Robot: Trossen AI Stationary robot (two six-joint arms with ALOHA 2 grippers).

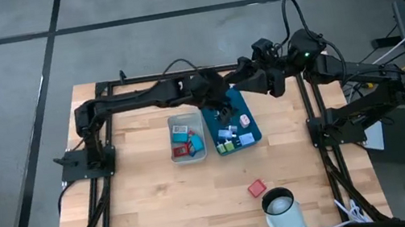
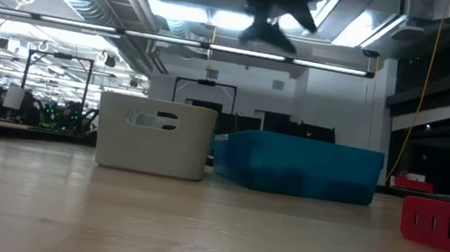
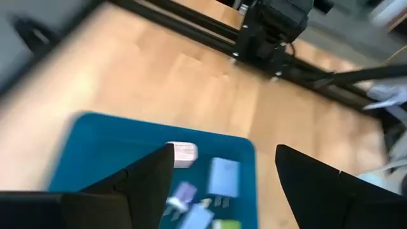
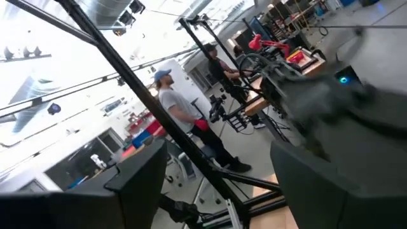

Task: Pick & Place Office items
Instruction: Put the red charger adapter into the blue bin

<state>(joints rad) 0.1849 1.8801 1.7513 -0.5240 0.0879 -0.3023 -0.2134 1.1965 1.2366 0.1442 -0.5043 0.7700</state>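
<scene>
The teal tray stands mid-table and holds several small office items, among them a light blue piece and a pale pink one. The grey bin, right next to the tray on its left, holds red and light blue pieces. One red piece lies alone on the table nearer the front. My left gripper hangs open above the tray's far part, nothing between its fingers. My right gripper is open and raised beyond the tray's far right corner.
A white cylindrical thing lies near the front right of the table. The black frame rails run along the table's sides and back. People stand in the room beyond the table. Bare wood spreads in front of the bin.
</scene>
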